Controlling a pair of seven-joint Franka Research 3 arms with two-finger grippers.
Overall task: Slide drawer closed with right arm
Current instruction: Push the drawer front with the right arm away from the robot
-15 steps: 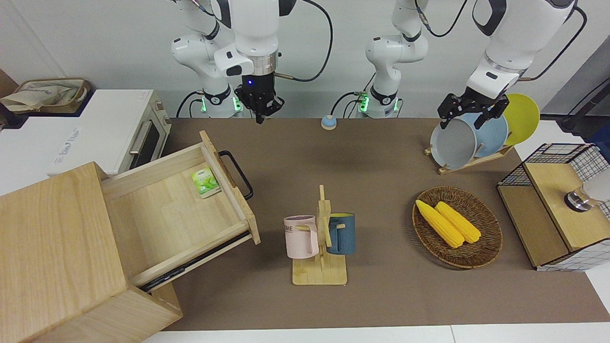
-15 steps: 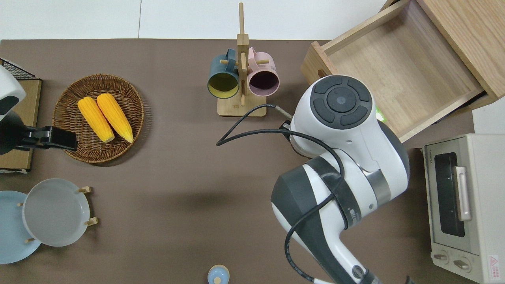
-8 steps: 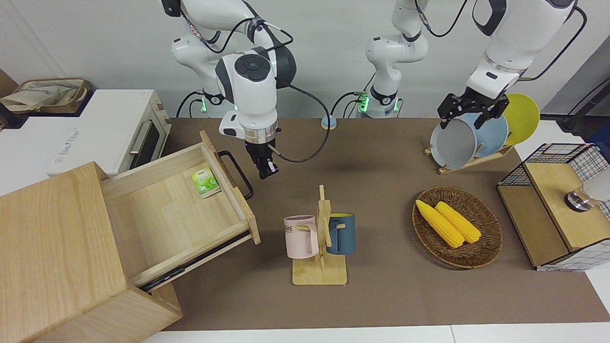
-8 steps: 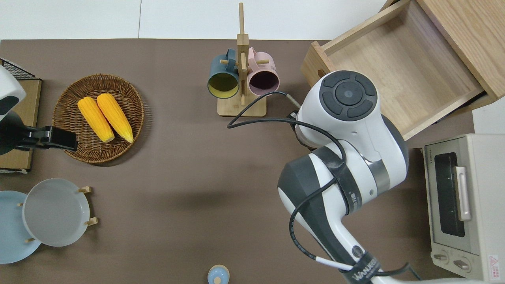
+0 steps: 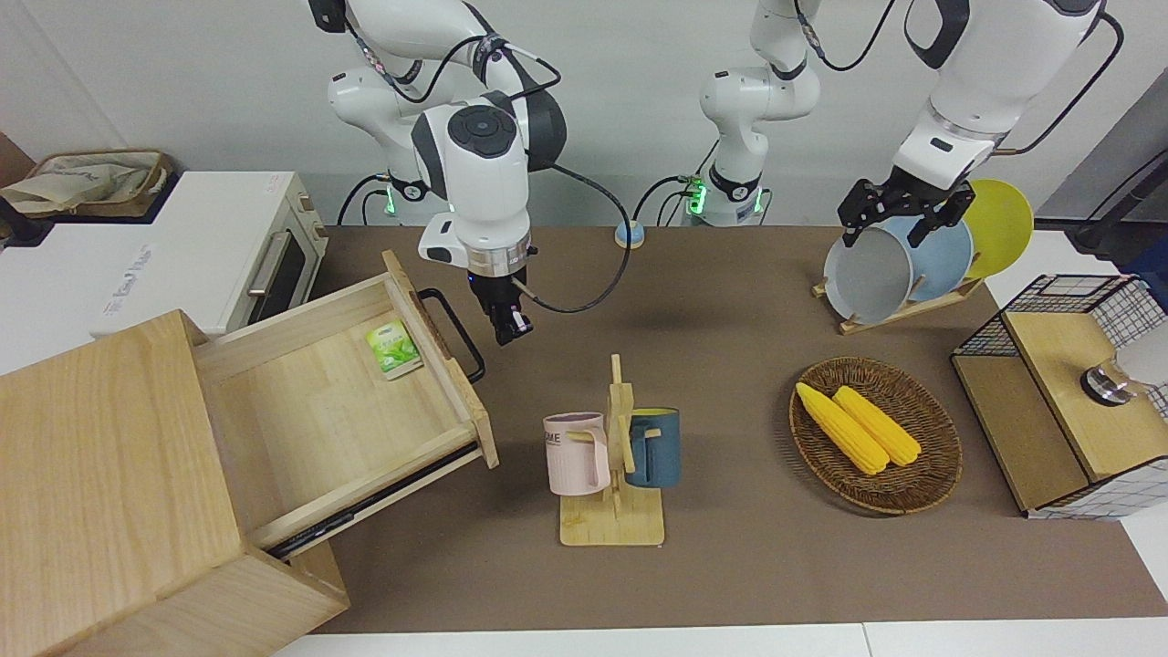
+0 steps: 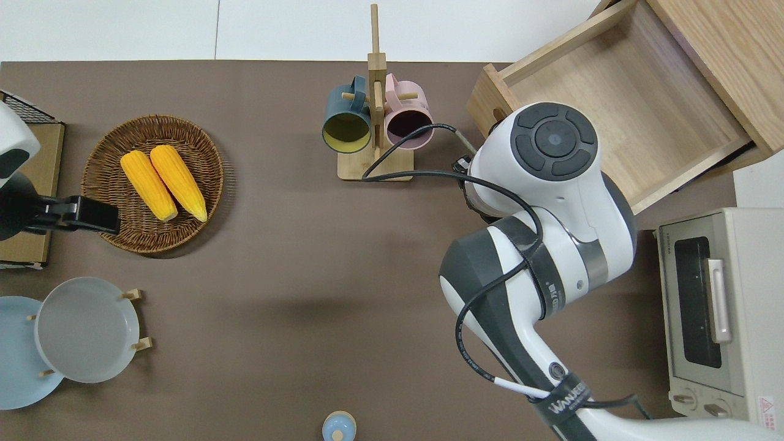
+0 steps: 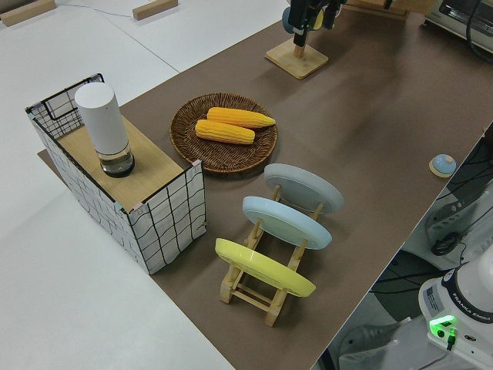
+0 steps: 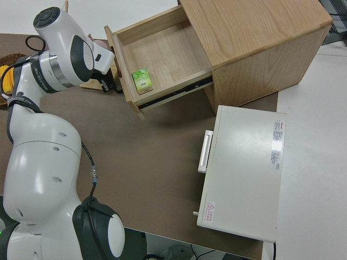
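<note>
The right gripper (image 5: 507,328) hangs just beside the drawer's black loop handle (image 5: 453,334), on the side toward the tabletop's middle, fingers pointing down and drawn narrow, holding nothing. The left arm is parked. The drawer (image 5: 347,401) stands pulled well out of the pale-wood box (image 5: 109,484) at the right arm's end of the tabletop, a small green packet (image 5: 393,349) lying inside against its front panel. The smart play, by the look of it: drop a little lower, meet the front panel or handle squarely, and push straight along the slides, which run at a slant to the tabletop edge. An off-axis shove risks jamming the drawer or skidding off the handle toward the mug stand (image 5: 613,456).
</note>
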